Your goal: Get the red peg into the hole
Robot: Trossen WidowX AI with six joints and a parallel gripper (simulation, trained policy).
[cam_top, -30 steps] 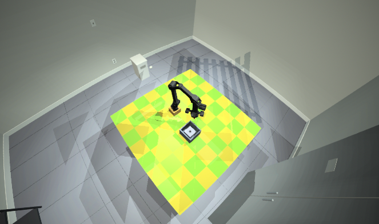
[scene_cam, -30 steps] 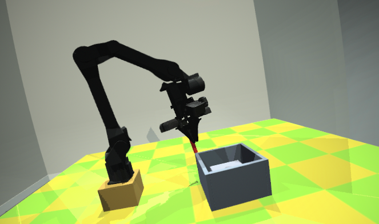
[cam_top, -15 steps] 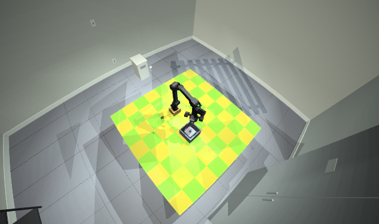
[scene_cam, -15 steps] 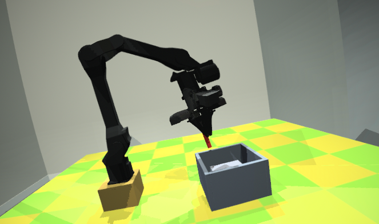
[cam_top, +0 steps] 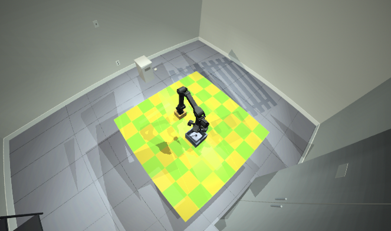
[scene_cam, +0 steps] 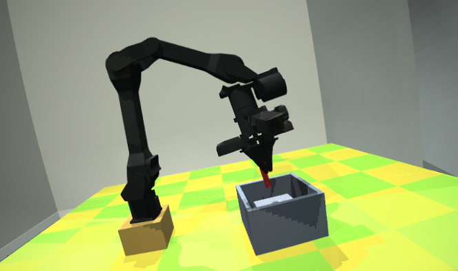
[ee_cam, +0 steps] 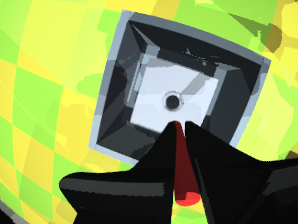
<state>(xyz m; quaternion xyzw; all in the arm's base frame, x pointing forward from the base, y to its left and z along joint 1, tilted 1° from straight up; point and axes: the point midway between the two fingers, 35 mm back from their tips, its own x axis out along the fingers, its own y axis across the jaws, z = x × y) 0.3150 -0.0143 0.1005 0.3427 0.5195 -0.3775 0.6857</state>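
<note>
My gripper (scene_cam: pixel 269 171) (ee_cam: pixel 179 126) is shut on the red peg (scene_cam: pixel 266 180) (ee_cam: pixel 186 172). The peg points down out of the fingertips, a little tilted, with its lower end at about the height of the box's rim in the exterior view. The grey open box (scene_cam: pixel 289 221) (ee_cam: pixel 107 92) (cam_top: pixel 195 144) stands under the gripper. The white plate (ee_cam: pixel 150 95) (scene_cam: pixel 275 199) lies at its bottom, with a dark round hole (ee_cam: pixel 172 101) near its middle. In the wrist view the hole shows just beyond the fingertips. The peg is outside the hole.
The arm's base stands on an orange-brown block (scene_cam: pixel 144 240) (cam_top: pixel 180 115) on the green and yellow checkered mat (cam_top: pixel 186 209) (scene_cam: pixel 202 256). The box's walls rise on all sides of the plate. A white cabinet (cam_top: pixel 144 71) stands by the wall, off the mat.
</note>
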